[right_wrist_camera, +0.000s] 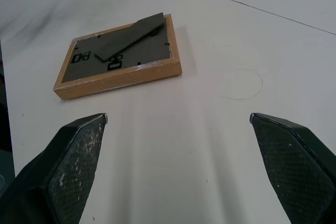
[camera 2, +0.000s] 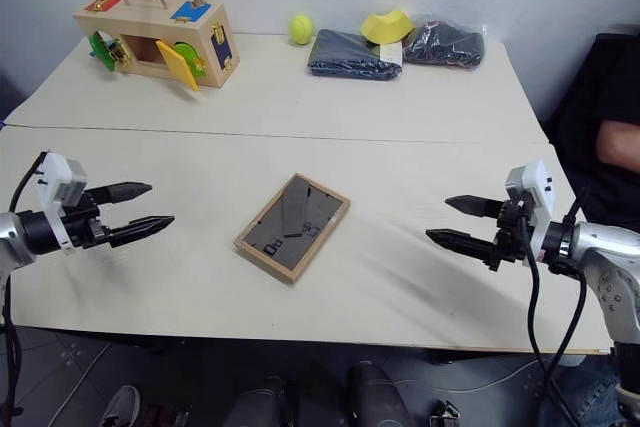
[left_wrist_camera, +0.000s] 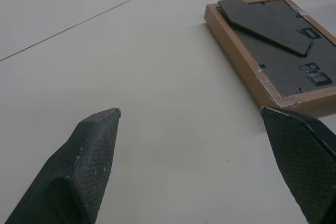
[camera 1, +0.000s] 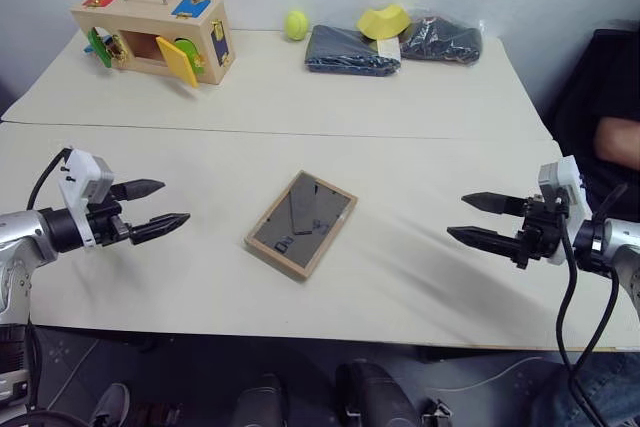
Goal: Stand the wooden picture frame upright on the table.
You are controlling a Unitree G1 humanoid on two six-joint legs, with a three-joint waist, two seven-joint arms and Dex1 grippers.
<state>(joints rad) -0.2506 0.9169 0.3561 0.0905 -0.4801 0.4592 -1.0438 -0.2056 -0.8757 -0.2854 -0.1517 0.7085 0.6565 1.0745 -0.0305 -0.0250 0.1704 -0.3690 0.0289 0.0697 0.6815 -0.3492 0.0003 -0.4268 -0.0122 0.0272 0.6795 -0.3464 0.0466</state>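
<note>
The wooden picture frame (camera 1: pixel 302 223) lies flat, face down, in the middle of the cream table (camera 1: pixel 420 267). Its dark grey back faces up, with the easel stand folded against it. The frame also appears in the left wrist view (left_wrist_camera: pixel 273 45) and the right wrist view (right_wrist_camera: pixel 119 56). My left gripper (camera 1: pixel 162 204) hovers open above the table to the frame's left, pointing toward it with empty jaws. On the opposite side my right gripper (camera 1: pixel 470 218) is open too, aimed at the frame and holding nothing. Both stand well apart from the frame.
At the back left stands a wooden box (camera 1: pixel 155 34) with coloured latches and doors. A tennis ball (camera 1: pixel 296 24), folded dark cloth (camera 1: pixel 348 51), a yellow object (camera 1: pixel 384 21) and a dark bag (camera 1: pixel 442 39) lie along the far edge. A person's arm (camera 1: pixel 618 139) shows at the right.
</note>
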